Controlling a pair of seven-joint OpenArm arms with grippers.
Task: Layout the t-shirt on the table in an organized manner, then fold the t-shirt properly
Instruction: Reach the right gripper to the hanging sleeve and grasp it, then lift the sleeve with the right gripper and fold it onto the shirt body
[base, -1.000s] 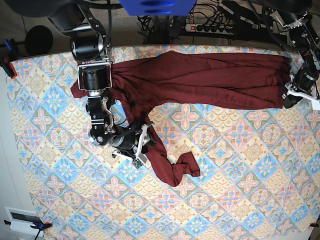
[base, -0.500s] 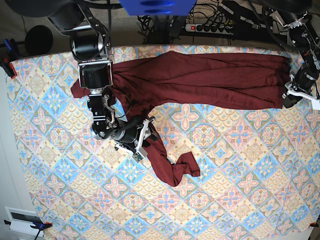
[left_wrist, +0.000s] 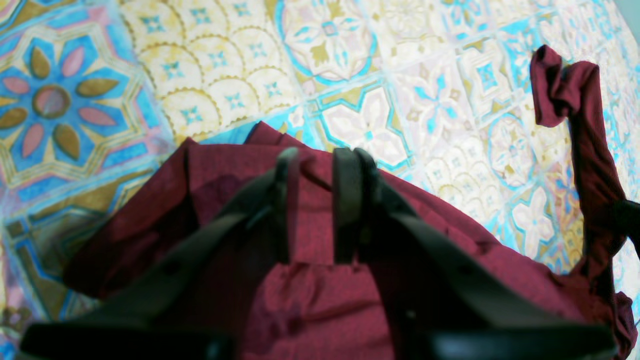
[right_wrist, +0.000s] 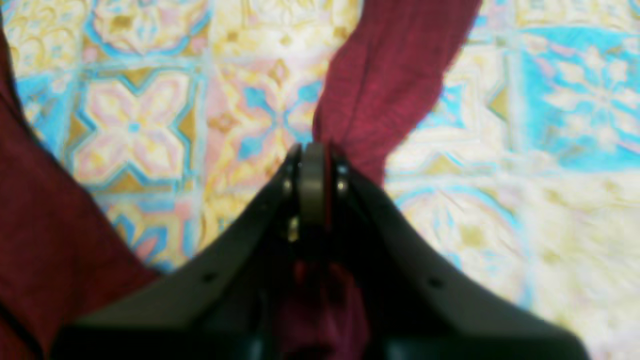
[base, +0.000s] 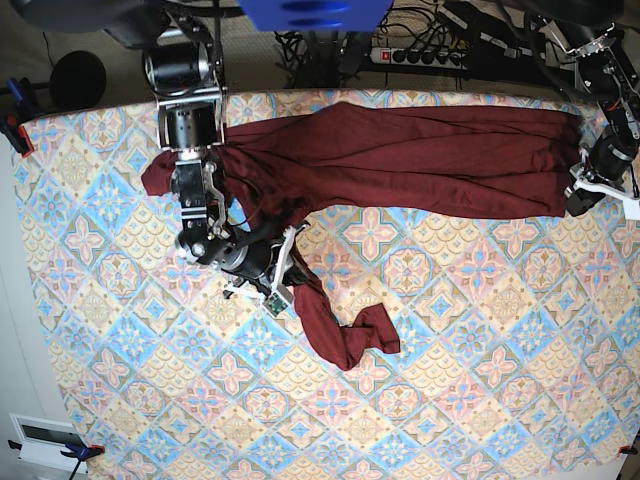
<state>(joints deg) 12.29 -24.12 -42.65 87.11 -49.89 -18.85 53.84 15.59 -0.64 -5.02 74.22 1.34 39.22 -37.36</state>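
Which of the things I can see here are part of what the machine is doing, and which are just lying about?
Part of the job:
- t-shirt, stretched along the far edge
- table
- right gripper, fingers shut on the t-shirt
- left gripper, fingers apart above the t-shirt

Just lying about:
- power strip behind the table
- clamps on the table's edge

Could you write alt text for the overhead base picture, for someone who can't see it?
A dark red t-shirt lies stretched in a long band along the far side of a table covered in pastel tile-pattern cloth, one twisted strip trailing toward the middle. Two black robot arms reach over it: the right hand pinches that strip, and the left hand hovers empty over the band's end at the table's edge.
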